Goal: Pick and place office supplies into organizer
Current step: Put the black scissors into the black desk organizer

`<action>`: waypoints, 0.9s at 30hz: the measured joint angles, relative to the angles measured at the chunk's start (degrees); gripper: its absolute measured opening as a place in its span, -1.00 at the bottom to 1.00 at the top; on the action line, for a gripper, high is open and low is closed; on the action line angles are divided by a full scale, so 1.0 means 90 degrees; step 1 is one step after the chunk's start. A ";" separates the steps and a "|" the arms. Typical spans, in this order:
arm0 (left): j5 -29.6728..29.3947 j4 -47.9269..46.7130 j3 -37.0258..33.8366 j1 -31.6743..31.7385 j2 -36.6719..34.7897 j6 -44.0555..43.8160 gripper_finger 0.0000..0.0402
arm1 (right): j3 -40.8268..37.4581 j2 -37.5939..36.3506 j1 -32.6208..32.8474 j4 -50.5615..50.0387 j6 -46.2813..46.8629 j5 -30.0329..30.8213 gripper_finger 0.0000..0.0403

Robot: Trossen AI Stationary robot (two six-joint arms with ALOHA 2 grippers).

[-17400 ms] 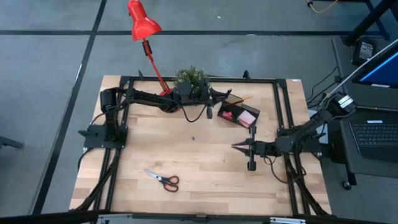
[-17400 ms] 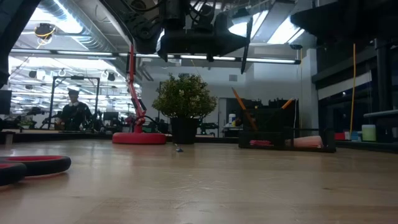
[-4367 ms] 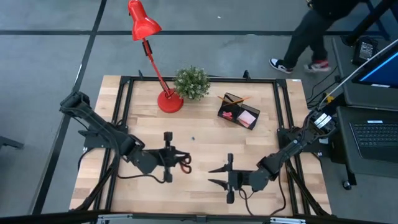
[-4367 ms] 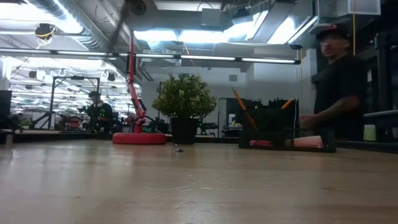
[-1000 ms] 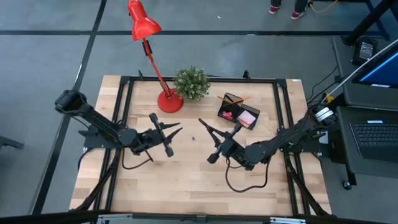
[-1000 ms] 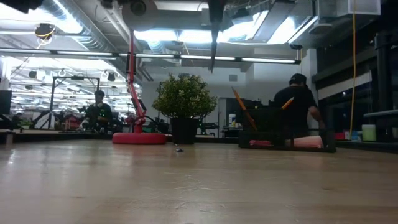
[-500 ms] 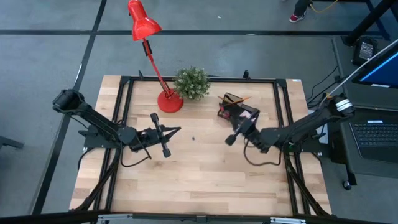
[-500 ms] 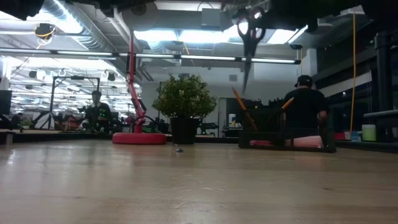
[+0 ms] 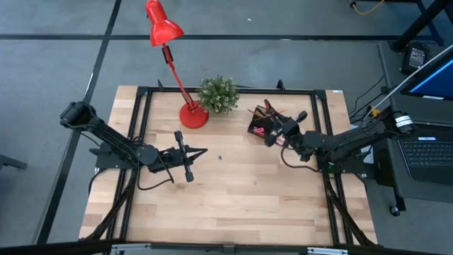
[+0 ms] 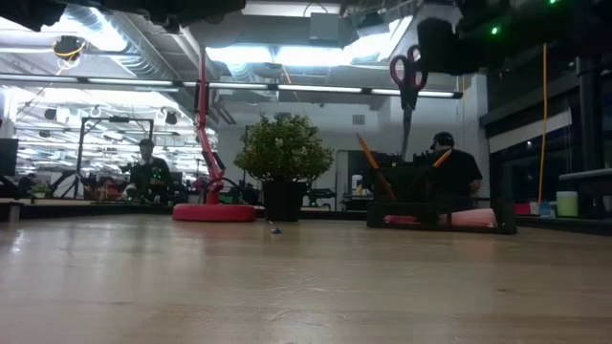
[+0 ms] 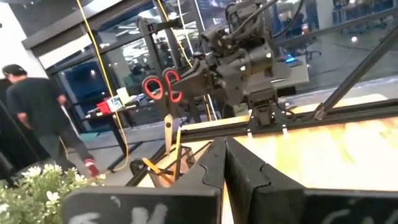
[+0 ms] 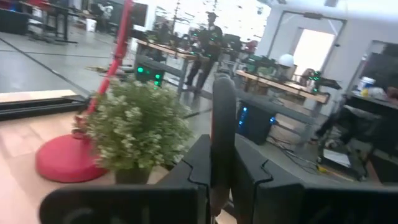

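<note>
While the pale wooden table (image 9: 226,198) stood with the red desk lamp (image 9: 170,42) and small green potted plant (image 9: 217,94) at its far edge, the right gripper (image 9: 274,132) hung over the small black rectangular organizer (image 9: 263,122), clamped on the red-handled scissors (image 10: 408,86), blades pointing down above its compartments. Lowering straight, with the tips clear of the orange pencils (image 10: 373,167), looked wisest before letting go. The left gripper (image 9: 200,151), fingers together and empty, waited mid-table.
</note>
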 joint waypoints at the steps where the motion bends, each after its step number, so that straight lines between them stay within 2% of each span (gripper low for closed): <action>1: 0.0004 -0.0016 0.0000 0.0004 0.0000 -0.0068 -0.99 | -0.0041 0.0003 -0.0081 0.0000 0.0076 -0.0038 -0.86; 4: 0.0006 -0.0161 0.0000 0.0008 0.0000 -0.0150 -0.99 | -0.0194 0.0003 -0.0309 -0.0023 0.0501 -0.0427 -0.86; 12: 0.0004 -0.0282 0.0000 0.0073 0.0000 -0.0298 -1.00 | -0.0342 0.0022 -0.0662 -0.0584 0.1249 -0.0734 -0.86; 15: -0.0004 -0.0285 0.0000 0.0087 0.0000 -0.0353 -0.99 | -0.0400 0.0025 -0.0785 -0.0913 0.1529 -0.0762 -0.86; 27: 0.0035 -0.0304 0.0000 0.0085 0.0000 -0.0363 -0.99 | -0.0831 0.0025 -0.0957 -0.0865 0.2345 -0.0950 -0.84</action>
